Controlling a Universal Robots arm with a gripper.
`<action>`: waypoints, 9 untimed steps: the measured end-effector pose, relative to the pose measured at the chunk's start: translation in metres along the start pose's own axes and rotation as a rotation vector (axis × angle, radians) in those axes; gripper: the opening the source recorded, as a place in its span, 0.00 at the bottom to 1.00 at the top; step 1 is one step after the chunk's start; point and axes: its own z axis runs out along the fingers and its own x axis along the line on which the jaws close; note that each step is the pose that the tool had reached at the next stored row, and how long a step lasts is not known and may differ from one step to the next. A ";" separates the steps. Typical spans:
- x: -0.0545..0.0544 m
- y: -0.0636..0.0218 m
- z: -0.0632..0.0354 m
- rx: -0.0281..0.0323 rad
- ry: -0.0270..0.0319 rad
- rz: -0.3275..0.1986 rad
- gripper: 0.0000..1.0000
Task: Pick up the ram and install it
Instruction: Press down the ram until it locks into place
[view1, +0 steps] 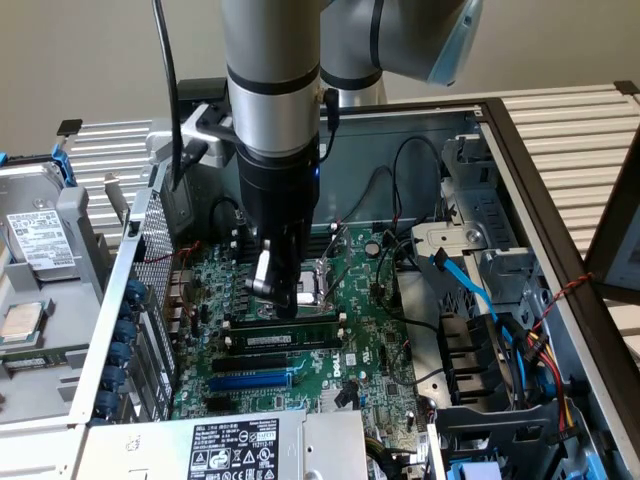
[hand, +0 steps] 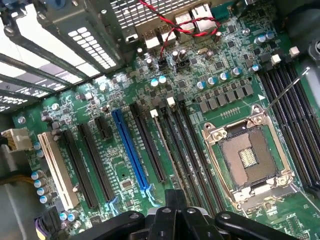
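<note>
The ram (view1: 300, 339) is a thin green stick with a small white label. It stands on edge in one of the long black slots on the green motherboard (view1: 375, 330), inside the open computer case. In the wrist view the ram (hand: 165, 145) shows as a narrow pale edge running between black slots. My gripper (view1: 285, 298) hangs straight down over the middle of the stick, fingers shut with nothing visible between them. The black fingertips (hand: 175, 197) sit over the middle of the ram's top edge. Whether they touch it I cannot tell.
The open CPU socket (hand: 247, 157) lies beside the ram, with more black slots (hand: 295, 125) beyond it. A blue slot (view1: 250, 380) and a labelled metal box (view1: 235, 445) are nearer. Blue and black cables (view1: 470, 290) crowd the exterior view's right. A drive (view1: 35, 235) lies outside the case.
</note>
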 end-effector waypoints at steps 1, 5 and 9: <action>0.000 0.0000 0.0003 -0.0005 -0.0003 0.018 0.10; 0.000 0.0000 0.0013 -0.0022 -0.0014 0.090 0.10; 0.000 0.0000 0.0022 -0.0039 -0.0025 0.162 0.10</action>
